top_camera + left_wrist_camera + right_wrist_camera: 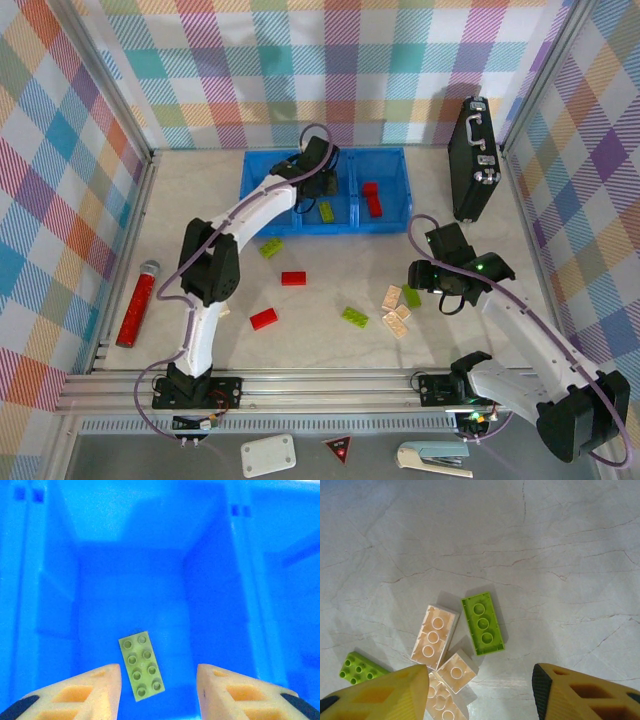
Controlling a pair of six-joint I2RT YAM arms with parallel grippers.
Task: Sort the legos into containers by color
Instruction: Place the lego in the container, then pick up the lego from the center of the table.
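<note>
The containers are three compartments of a blue bin (390, 158). A green lego (326, 211) lies flat in the middle one and a red lego (371, 198) in the right one. My left gripper (308, 195) hangs open over the middle compartment, and the green lego (141, 665) lies free on the floor beneath its jaws (159, 670). My right gripper (418, 280) stands open above the table (545, 555). Just ahead of it (479, 675) lie an upside-down green lego (483, 623) and beige legos (434, 637), nothing between the fingers.
Loose on the table are green legos (270, 248) (354, 316), red legos (293, 278) (264, 319) and beige ones (397, 312). A red cylinder (137, 303) lies at the left edge. A black case (473, 160) stands at the back right.
</note>
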